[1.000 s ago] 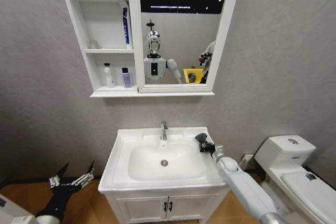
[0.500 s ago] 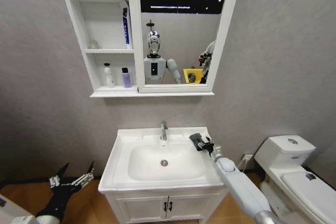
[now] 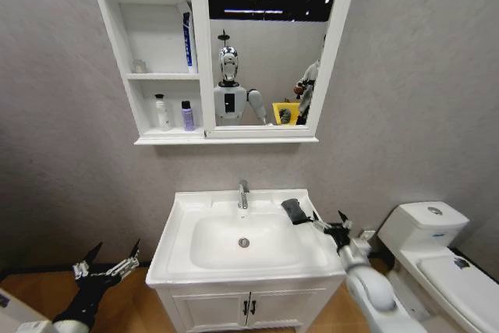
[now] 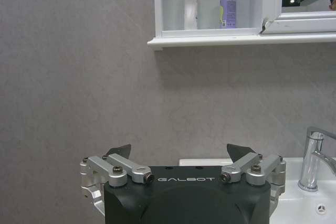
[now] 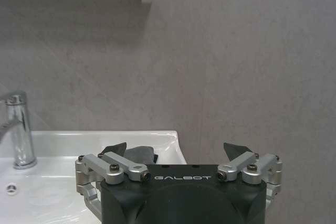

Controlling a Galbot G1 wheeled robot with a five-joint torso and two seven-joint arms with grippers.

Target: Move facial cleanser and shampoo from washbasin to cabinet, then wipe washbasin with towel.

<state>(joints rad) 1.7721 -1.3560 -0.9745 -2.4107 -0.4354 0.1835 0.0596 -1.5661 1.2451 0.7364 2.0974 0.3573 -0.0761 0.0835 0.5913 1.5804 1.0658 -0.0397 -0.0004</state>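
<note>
I am holding my right gripper (image 3: 329, 223) spread wide and empty, just off the washbasin's (image 3: 181, 207) right rim. The towel (image 3: 295, 210) is lying just ahead of it on that rim. Farther off, my left gripper (image 3: 107, 261) is hanging open, low beside the basin, with two bottles (image 3: 174, 114) sitting up in the cabinet (image 3: 150, 52).

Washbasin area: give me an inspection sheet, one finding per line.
Surface: washbasin rim and bowl bare apart from the towel.
Job's things: towel lies on the rim at the robot's right, near the tap; white bottle and purple bottle stand on the bottom shelf of the cabinet.
Clutter: a blue-and-white tube stands on the middle shelf.
Grippers: right claw open, off the towel, beside the basin; left claw open, low beside the basin.
Cables: nothing seen.
Surroundings: toilet on the right.
</note>
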